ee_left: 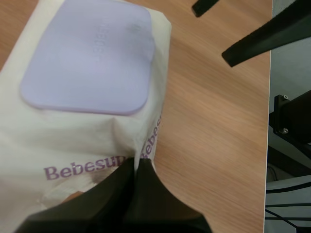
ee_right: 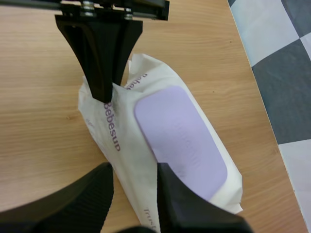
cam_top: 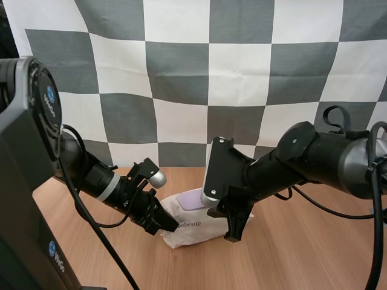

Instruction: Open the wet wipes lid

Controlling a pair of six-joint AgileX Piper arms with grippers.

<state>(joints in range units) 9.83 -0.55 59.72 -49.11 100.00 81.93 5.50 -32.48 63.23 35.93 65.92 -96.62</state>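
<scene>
A white Bebesup wet wipes pack (cam_top: 190, 228) lies on the wooden table (cam_top: 302, 254), its lilac lid (cam_top: 193, 199) flat and closed. My left gripper (cam_top: 166, 226) is shut on the crimped left end of the pack; in the left wrist view its fingers (ee_left: 121, 194) meet as one wedge over the seam below the lid (ee_left: 92, 53). My right gripper (ee_right: 133, 194) is open at the pack's other end. Its fingers straddle the long edge of the pack (ee_right: 121, 141) beside the lid (ee_right: 180, 141). The left gripper (ee_right: 104, 94) pinches the crimped left end.
Bare wood surrounds the pack on all sides. In the left wrist view the table's edge (ee_left: 269, 97) runs past the pack, with the right arm's black fingers (ee_left: 262, 39) over the wood near it.
</scene>
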